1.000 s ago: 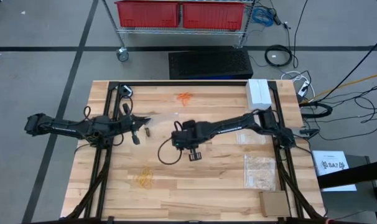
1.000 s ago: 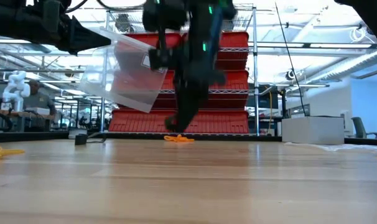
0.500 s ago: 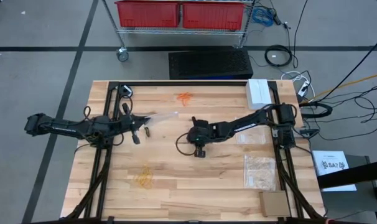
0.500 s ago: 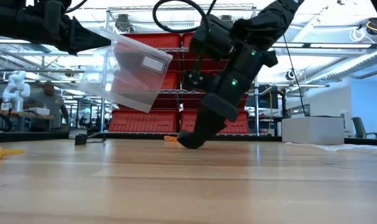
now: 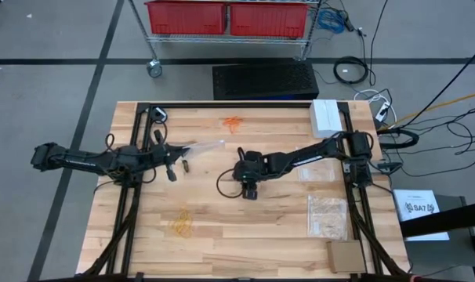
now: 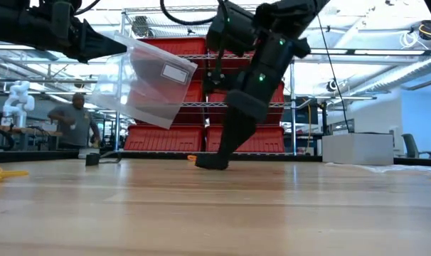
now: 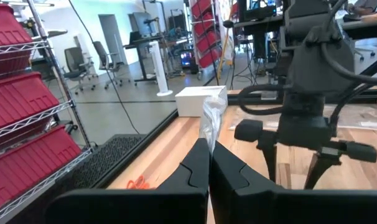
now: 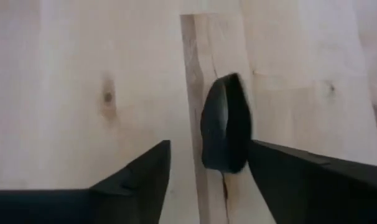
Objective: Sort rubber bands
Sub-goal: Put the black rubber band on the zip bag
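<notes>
While the left gripper [image 7: 208, 163] pinches a clear plastic bag [image 6: 146, 80], the right gripper [image 8: 207, 165] stands spread around black rubber bands [image 8: 224, 124] near it.

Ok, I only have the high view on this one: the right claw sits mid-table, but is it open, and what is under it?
Observer: The right wrist view shows the right claw open, with a black rubber band clump lying on the wood between its fingers.
Operator: Is it down at the table?
Observer: Yes, in the low view its tip is at the tabletop.
Operator: And the left one?
Observer: The left claw is shut on a clear plastic bag, which hangs tilted above the table.
</notes>
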You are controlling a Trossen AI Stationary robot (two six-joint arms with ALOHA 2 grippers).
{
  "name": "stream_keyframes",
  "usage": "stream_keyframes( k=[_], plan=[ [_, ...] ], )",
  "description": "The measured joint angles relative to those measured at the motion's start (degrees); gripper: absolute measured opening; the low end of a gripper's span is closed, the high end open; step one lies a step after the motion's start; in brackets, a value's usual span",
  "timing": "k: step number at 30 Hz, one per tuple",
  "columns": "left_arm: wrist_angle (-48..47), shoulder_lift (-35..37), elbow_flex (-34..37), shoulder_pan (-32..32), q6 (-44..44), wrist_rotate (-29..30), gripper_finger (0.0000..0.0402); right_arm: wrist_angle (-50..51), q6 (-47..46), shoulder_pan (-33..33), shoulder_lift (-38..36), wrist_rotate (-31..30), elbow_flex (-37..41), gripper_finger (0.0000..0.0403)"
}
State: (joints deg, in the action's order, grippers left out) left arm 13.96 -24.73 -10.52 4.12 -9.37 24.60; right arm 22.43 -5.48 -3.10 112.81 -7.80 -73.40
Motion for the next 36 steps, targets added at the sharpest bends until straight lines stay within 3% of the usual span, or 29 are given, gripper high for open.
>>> stream_keyframes(
  k=[13,22,27,33,36],
  plan=[
    [0.0,0.0,0.0,0.01,0.0,-0.02,0.0,3.08,-5.97,-0.42,0.35,-4.16,-1.93,0.0225],
    [0.0,0.0,0.0,0.02,0.0,-0.02,0.0,-2.14,-9.12,1.64,1.51,0.72,1.01,0.0215],
    [0.02,0.01,0.0,0.01,0.01,-0.04,0.0,-7.36,-11.42,1.55,1.3,2.39,4.48,0.0155],
    [0.03,0.01,0.0,0.01,0.04,-0.04,0.0,-11.14,-9.17,0.03,1.33,-0.89,5.0,0.0016],
    [0.04,0.0,0.0,0.01,0.04,-0.04,0.0,-10.32,-6.8,-0.82,0.82,-1.04,3.64,0.0011]
  ],
)
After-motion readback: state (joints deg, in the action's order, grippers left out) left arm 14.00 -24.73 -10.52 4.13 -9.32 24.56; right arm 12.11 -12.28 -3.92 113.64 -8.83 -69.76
